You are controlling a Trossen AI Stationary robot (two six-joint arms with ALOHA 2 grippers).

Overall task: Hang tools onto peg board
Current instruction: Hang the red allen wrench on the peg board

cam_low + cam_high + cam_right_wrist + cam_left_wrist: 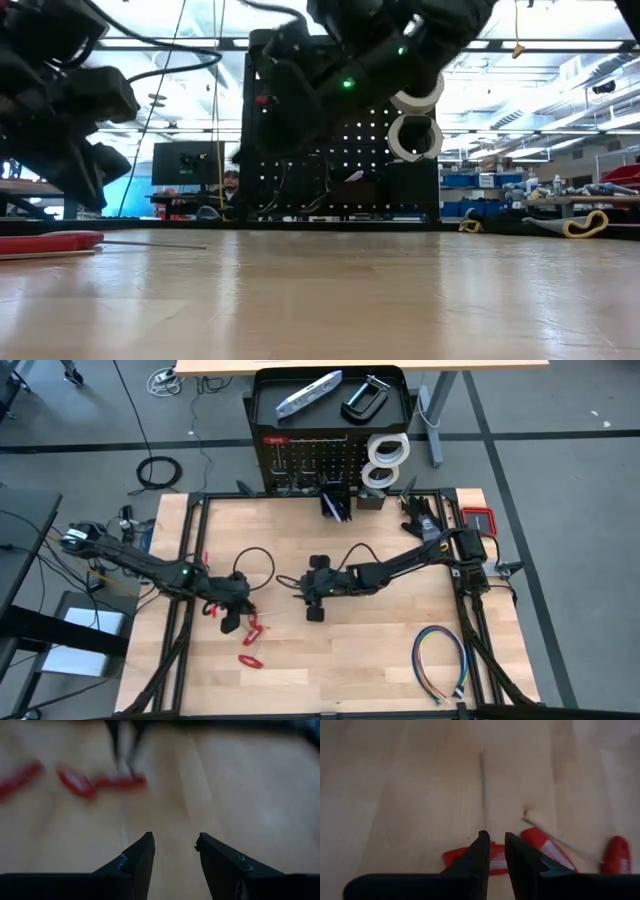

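Observation:
Three red-handled tools (250, 630) lie on the wooden table at its left. My left gripper (493, 842) is over one of them, a red T-handled hex key whose thin shaft (483, 790) points away from the fingers. Its fingers stand a narrow gap apart and slant down. My right gripper (173, 845) hovers open at mid-table (315, 605) with nothing between its fingers. The peg board (305, 460) stands at the far edge. White tape rolls (385, 452) hang on it, and a silver bar tool (308, 392) and a black C-clamp (365, 400) lie on its top tray. My left gripper has its fingertips (481, 847) right over the hex key's red handle (455, 856), coming from above at a slant, roughly in line with the tool. I cannot tell whether they touch it. The tool lies flat on the table.
A multicoloured wire loop (440, 660) lies at the near right. A small red case (478, 518) sits at the far right edge. Two small black bins (337, 502) stand at the board's foot. One red handle (50, 242) lies near the front left.

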